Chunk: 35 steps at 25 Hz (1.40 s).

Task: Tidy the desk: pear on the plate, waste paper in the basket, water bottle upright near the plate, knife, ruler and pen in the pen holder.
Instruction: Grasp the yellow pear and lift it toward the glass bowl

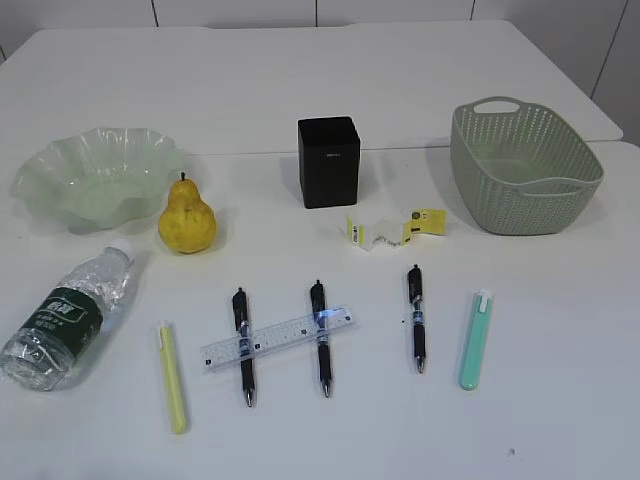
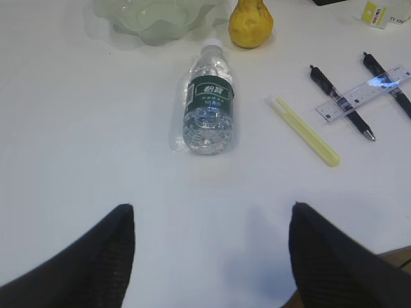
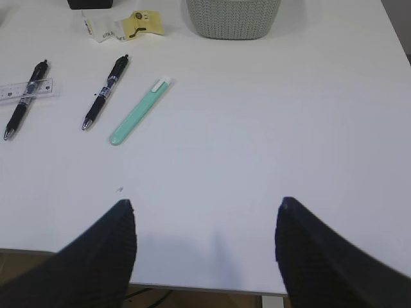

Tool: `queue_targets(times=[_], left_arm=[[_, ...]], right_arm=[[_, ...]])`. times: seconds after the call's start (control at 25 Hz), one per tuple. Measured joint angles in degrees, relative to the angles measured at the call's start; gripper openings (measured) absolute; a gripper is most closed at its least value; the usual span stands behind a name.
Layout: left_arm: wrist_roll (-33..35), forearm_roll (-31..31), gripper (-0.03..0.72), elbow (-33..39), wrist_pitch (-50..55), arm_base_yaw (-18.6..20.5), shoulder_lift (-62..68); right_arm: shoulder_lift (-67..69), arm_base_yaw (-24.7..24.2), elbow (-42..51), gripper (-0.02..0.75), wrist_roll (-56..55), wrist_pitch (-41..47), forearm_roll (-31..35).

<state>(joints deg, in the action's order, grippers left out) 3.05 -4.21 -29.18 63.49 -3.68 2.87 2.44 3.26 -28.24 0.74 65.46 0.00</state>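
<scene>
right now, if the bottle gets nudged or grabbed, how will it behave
The bottle lies on its side, so a sideways nudge would probably roll it. Its clear, ribbed wall looks thin and may dent under a firm squeeze. It looks mostly empty, so likely light; once upright it may tip easily.

- The water bottle (image 2: 207, 104) carries a dark green label with white print; the characters are too blurred to read.
- The waste paper (image 3: 122, 25) shows small dark lettering, not legible.
- The ruler (image 1: 278, 340) bears scale marks; numbers unreadable.
- The pen holder (image 1: 329, 161) has a small pale label, illegible.
</scene>
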Motion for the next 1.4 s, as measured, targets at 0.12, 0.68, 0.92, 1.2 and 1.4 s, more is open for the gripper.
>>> queue_targets(times=[0.12, 0.68, 0.92, 1.2, 1.4], left_arm=[[0.00, 0.00, 0.527, 0.00, 0.00, 0.00, 0.00], [0.00, 0.00, 0.527, 0.00, 0.00, 0.00, 1.80], [0.00, 0.00, 0.527, 0.00, 0.00, 0.00, 6.29], [0.00, 0.00, 0.527, 0.00, 0.00, 0.00, 7.05], [0.00, 0.00, 0.527, 0.00, 0.00, 0.00, 7.05]], right_arm=[[0.00, 0.00, 0.00, 0.532, 0.00, 0.00, 0.00], [0.00, 0.00, 0.00, 0.532, 0.00, 0.00, 0.00], [0.00, 0.00, 0.00, 0.532, 0.00, 0.00, 0.00], [0.00, 0.00, 0.00, 0.532, 0.00, 0.00, 0.00], [0.00, 0.00, 0.00, 0.532, 0.00, 0.00, 0.00]])
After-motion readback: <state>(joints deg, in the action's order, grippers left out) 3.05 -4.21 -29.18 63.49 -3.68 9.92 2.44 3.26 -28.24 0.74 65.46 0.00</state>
